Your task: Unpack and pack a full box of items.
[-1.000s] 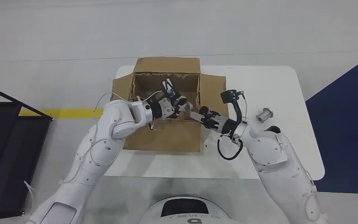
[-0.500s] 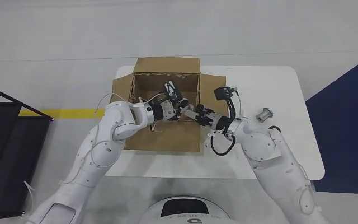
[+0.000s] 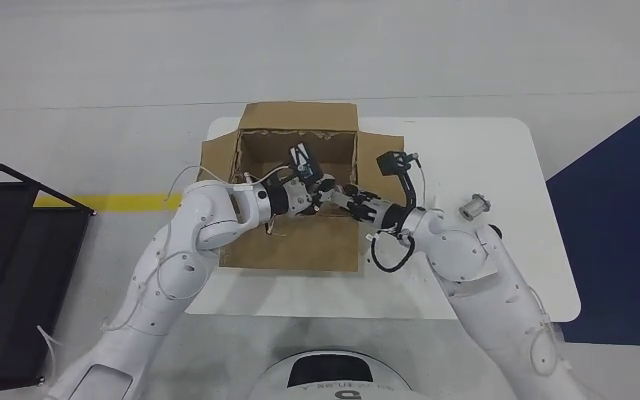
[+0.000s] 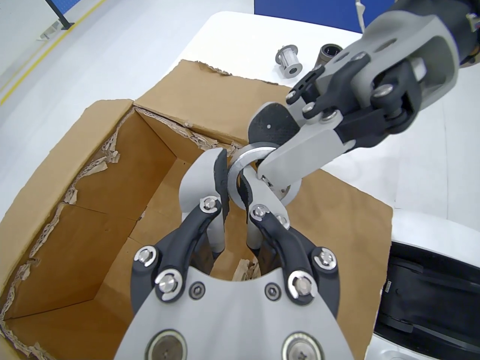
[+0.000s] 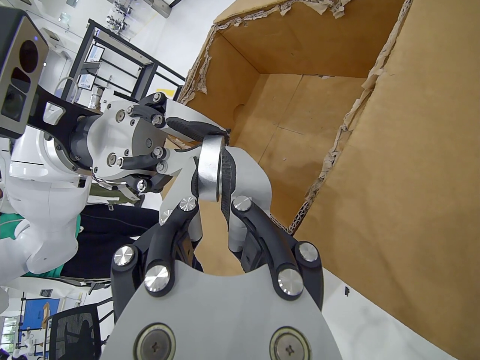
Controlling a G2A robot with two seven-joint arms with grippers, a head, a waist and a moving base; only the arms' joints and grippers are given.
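A flat metal ring [image 4: 240, 159] hangs over the right side of the open cardboard box [image 3: 297, 250]. My left gripper [image 4: 232, 179] is shut on the ring's rim, one pad inside the hole and one outside. My right gripper [image 4: 277, 140] comes in from the table side and is shut on the opposite part of the ring, a finger on each flat face. In the right wrist view the ring [image 5: 208, 168] stands edge-on between my right gripper's [image 5: 210, 174] fingers, with the left gripper [image 5: 202, 132] beyond it. In the top view both grippers meet at the ring [image 3: 335, 193].
The box [image 4: 93, 196] has torn flaps and deep brown walls; its floor is mostly hidden. A small silver pulley [image 4: 288, 60] and a dark cylinder [image 4: 330, 52] lie on the white table [image 3: 500, 160] right of the box. The pulley [image 3: 472, 206] sits beyond my right forearm.
My right gripper has moved left a little over the box and closed on the ring held by my left gripper. The left gripper stayed roughly in place.
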